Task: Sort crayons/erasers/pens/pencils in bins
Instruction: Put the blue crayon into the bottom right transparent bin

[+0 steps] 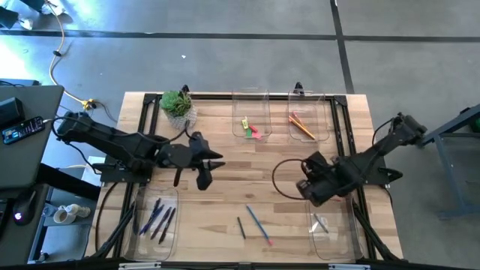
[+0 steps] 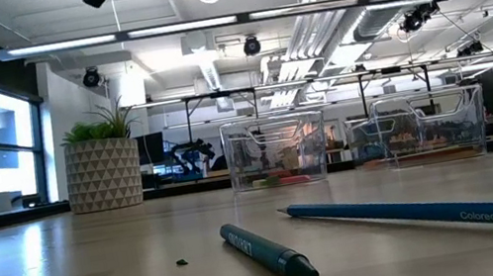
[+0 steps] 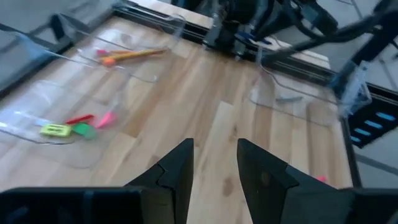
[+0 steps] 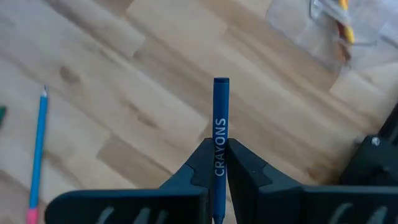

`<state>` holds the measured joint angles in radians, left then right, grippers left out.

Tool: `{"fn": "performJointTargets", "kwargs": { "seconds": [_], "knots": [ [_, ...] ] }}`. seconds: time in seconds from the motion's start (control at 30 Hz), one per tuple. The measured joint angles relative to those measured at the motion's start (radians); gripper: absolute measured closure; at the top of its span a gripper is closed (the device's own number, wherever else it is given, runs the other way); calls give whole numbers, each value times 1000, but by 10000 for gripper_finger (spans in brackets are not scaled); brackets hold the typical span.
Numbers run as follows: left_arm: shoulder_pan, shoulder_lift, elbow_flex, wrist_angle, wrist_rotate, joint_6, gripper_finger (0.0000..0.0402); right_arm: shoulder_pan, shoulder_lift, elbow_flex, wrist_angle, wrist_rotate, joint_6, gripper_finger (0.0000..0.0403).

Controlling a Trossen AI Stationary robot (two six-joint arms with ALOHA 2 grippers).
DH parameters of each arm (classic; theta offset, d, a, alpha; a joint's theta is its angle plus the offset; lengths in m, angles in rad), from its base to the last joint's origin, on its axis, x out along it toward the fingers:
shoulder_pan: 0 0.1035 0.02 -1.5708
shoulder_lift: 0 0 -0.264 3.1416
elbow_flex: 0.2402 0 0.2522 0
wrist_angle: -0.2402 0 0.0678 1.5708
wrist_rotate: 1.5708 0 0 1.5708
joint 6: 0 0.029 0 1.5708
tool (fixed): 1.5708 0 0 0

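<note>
My right gripper (image 4: pixel 220 163) is shut on a blue crayon (image 4: pixel 221 106) above the table's right middle (image 1: pixel 306 186). My left gripper (image 3: pixel 214 165) is open and empty above the table's left middle (image 1: pixel 210 169). The far bins hold erasers (image 3: pixel 68 129) in pink, red, yellow-green and green, and yellow and orange pencils (image 3: pixel 130 55). The near left bin (image 1: pixel 156 217) holds dark and blue pens. The near right bin (image 1: pixel 330 225) holds a pale thing. A dark crayon (image 2: pixel 266 253) and a blue pencil (image 2: pixel 419 211) lie flat on the table. My right gripper pinches the blue crayon's labelled wrapper (image 4: pixel 220 134) between its two fingers. The crayon lies along the fingers and its flat end (image 4: pixel 221 81) sticks out past the fingertips. It is lifted clear of the table.
A potted plant (image 1: pixel 178 105) stands at the far left. The eraser bin (image 1: pixel 251 120) and pencil bin (image 1: pixel 309 120) stand at the far edge. The loose dark crayon (image 1: pixel 241 227) and blue pencil (image 1: pixel 259 225) lie near the front middle. Black frame rails run along the table's sides.
</note>
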<state>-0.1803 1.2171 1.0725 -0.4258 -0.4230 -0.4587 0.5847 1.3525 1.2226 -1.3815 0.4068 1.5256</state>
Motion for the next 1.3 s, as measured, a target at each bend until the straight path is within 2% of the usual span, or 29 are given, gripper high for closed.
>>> {"fn": "performJointTargets", "kwargs": {
  "seconds": [0.27, 0.5, 0.7, 0.83, 1.0, 1.3],
  "knots": [
    [-41, 62, 12, 17, 41, 12, 289, 152, -13, -34, 17, -90, 78, 387],
    [-70, 149, 105, -4, 51, 91, 289, 289, -4, -35, 24, -84, 231, 387],
    [-94, 236, 200, -58, 51, 154, 289, 374, 65, -35, 62, -90, 303, 387],
    [-110, 295, 259, -118, 52, 160, 289, 405, 109, -35, 110, -115, 308, 387],
    [-129, 355, 315, -155, 87, 189, 289, 429, 168, -35, 113, -212, 310, 387],
    [-173, 426, 333, -164, 108, 202, 289, 438, 270, -35, 134, -293, 301, 387]
  ]
}}
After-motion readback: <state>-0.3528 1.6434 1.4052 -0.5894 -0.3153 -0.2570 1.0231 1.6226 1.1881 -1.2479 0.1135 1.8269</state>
